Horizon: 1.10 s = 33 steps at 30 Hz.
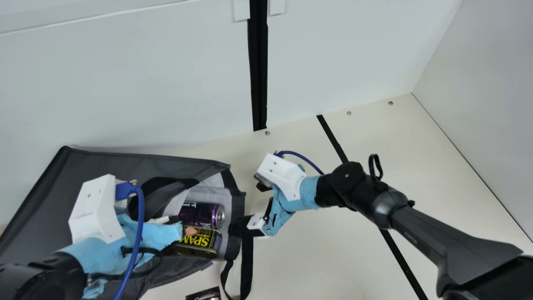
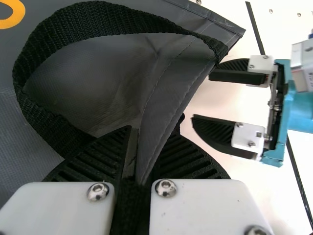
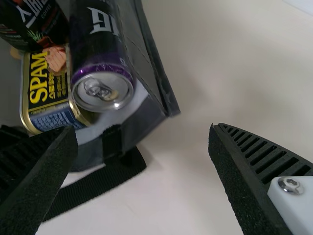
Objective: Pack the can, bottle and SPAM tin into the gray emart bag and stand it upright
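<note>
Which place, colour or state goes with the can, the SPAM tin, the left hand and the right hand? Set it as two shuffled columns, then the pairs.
1. can
2. SPAM tin
3. left hand
4. right hand

A. open, near the mouth of the bag
B. yellow lettering
C. shut on the bag's edge
D. purple

Pairs: 1-D; 2-B; 3-C; 4-A

See gray bag [image 1: 104, 162] lying on side w/ mouth open, holding purple-blk can [image 3: 100, 54] lid-end out, yellow/blue SPAM tin [image 3: 46, 93] alongside & dark bottle [image 3: 36, 24] deeper in.
</note>
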Each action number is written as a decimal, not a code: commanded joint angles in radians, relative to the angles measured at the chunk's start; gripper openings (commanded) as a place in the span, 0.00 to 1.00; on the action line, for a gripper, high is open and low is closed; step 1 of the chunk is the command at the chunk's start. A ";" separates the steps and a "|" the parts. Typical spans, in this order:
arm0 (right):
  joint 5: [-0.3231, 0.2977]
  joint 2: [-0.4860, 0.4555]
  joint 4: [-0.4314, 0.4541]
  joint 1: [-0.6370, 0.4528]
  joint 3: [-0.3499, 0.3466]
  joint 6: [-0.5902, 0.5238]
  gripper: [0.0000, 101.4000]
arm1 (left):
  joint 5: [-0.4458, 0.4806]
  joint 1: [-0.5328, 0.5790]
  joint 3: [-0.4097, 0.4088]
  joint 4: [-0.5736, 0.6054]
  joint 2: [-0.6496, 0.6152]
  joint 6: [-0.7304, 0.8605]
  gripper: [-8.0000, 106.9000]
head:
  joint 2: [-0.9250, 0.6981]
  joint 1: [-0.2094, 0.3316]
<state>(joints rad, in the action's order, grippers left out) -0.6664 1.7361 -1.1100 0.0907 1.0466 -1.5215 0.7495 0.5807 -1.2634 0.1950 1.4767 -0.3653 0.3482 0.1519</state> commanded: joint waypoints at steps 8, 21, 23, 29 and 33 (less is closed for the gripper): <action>-0.007 0.072 -0.067 0.043 0.044 -0.043 0.94 | 0.000 0.000 0.000 0.000 0.000 0.000 0.00 | 0.001 0.023; -0.010 0.169 -0.153 0.097 0.109 -0.120 0.94 | 0.000 0.000 0.000 0.000 0.000 0.000 0.00 | 0.001 0.023; -0.009 0.181 -0.162 0.103 0.116 -0.129 0.94 | 0.000 0.000 0.000 0.000 0.000 0.000 0.00 | 0.001 0.023; -0.011 0.206 -0.180 0.112 0.132 -0.149 0.94 | 0.000 0.000 0.000 0.000 0.000 0.000 0.00 | 0.001 0.023; -0.017 0.214 -0.181 0.109 0.139 -0.157 0.94 | 0.000 0.000 0.000 0.000 0.000 0.000 0.00 | 0.001 0.023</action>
<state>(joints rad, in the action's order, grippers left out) -0.6825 1.9486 -1.2960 0.2018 1.1849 -1.6771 0.7495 0.5807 -1.2634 0.1950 1.4767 -0.3653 0.3482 0.1519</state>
